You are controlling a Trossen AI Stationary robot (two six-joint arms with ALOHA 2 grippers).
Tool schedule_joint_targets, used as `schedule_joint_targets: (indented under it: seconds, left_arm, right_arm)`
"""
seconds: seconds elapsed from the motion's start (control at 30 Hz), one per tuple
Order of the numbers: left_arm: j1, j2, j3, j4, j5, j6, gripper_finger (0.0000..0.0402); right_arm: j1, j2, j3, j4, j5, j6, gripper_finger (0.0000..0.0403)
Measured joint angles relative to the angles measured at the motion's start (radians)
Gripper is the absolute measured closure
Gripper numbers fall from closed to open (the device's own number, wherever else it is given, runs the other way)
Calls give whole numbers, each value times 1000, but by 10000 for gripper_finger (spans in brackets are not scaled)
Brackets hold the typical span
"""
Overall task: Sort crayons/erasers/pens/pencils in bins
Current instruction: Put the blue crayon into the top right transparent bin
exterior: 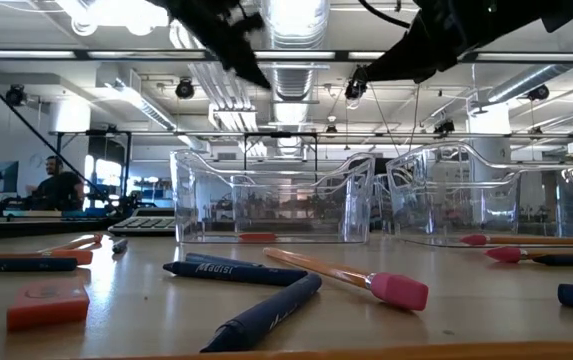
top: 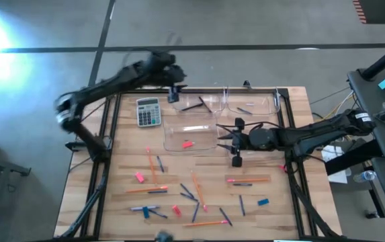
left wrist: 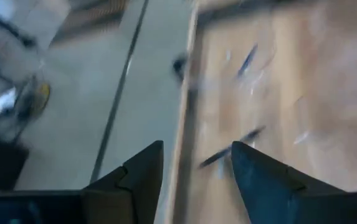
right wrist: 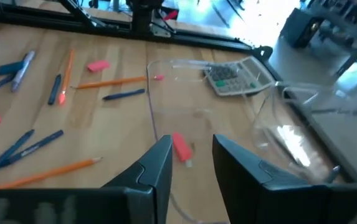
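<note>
The left gripper [top: 173, 96] hangs over the far-left bin [top: 202, 102], its jaws released and empty; two dark pens lie inside. The near bin [top: 191, 138] holds one pink eraser [top: 187, 144]. The right gripper [top: 227, 136] hovers at that bin's right edge, jaws parted, holding nothing. Most work remains: the orange pencils [top: 146, 190], pens and erasers lie scattered on the bench [top: 125, 161].

Bins [top: 191, 138] clear, one w/ red-pink eraser [top: 187, 144] inside. Pencils [top: 248, 179] orange, pink ends. Pens [top: 189, 194] dark blue. Light-blue eraser [top: 263, 201] nr table's right edge. Calculator [top: 148, 111] grey. Table [top: 293, 128] light wood, black frame.
</note>
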Motion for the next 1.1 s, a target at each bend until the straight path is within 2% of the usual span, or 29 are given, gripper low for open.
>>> schedule_joint_targets:
  seconds: [0.1,0.17,0.2,0.27,0.43,0.63,0.73,0.83,1.1]
  left_arm:
    - [-36,-163,-100,74,163,-128,247]
    - [-74,-269,-225,187,253,-249,260]
    - [-102,-318,-301,271,265,-313,267]
    - [-169,-404,-465,460,263,-395,279]
    - [-310,-555,-831,927,253,-484,303]
    - [-400,-609,-1138,1326,213,-640,322]
    - [-437,-590,-1225,1438,133,-669,328]
    - [-464,-561,-1266,1455,92,-672,331]
    - [-503,-491,-1262,1476,84,-749,332]
  right_arm:
    - [22,0,-13,1,0,40,298]
    - [37,1,-18,1,0,82,297]
    - [43,1,-20,2,-1,106,297]
    - [57,2,-21,1,0,147,299]
    - [104,8,-26,5,7,213,300]
    - [197,82,-28,59,6,284,298]
    - [256,160,-28,130,-4,280,298]
    - [293,237,-21,182,-4,296,298]
    - [309,398,71,194,7,386,298]
